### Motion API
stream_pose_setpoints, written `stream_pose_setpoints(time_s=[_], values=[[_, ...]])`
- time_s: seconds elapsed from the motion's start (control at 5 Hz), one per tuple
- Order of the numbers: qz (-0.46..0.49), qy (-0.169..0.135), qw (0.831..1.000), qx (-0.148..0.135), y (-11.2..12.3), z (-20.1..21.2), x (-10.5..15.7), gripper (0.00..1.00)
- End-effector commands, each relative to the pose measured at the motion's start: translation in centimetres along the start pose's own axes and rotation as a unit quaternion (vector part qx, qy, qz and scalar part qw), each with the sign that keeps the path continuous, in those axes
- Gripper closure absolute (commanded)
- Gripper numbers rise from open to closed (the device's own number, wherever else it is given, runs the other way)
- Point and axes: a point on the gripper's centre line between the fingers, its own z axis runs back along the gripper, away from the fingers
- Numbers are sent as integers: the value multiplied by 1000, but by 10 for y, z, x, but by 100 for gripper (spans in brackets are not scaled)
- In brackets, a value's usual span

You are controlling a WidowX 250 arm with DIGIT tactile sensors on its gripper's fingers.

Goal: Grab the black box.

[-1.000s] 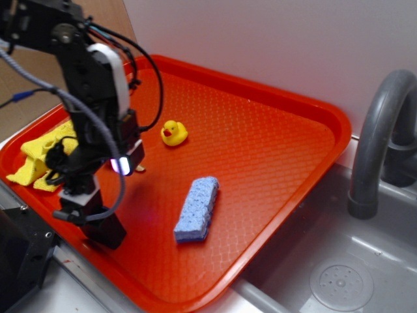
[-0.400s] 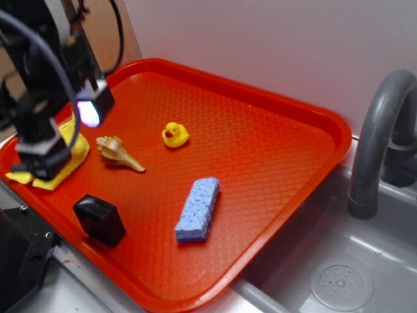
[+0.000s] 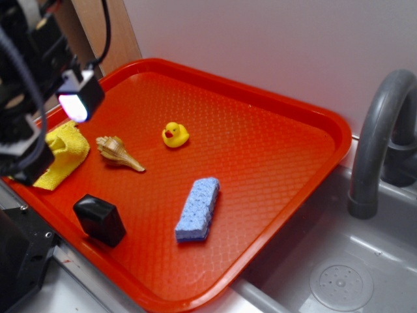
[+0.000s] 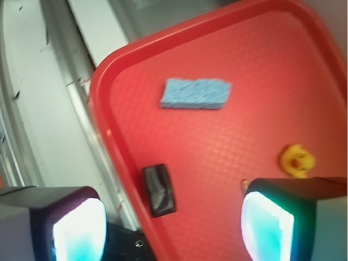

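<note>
Glossy black box sits near the tray's front edge; our pincer hangs wide, empty, above. We should descend squarely, straddling its sides.

One tray held five loose things: one black box at 7 o'clock, one blue sponge at 6, one duck near centre, one shell and one yellow cloth at 9.
</note>
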Motion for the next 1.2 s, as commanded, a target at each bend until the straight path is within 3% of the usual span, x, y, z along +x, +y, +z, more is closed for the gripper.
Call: stream_pose_setpoints(time_s=[0.0, 0.2, 0.6, 1.0], values=[[-14, 30, 999, -18, -5, -35, -18, 0], [-13, 36, 999, -29, 18, -45, -17, 0], [-22, 57, 997, -54, 5, -70, -18, 0], [-41, 35, 998, -43, -15, -55, -19, 0]])
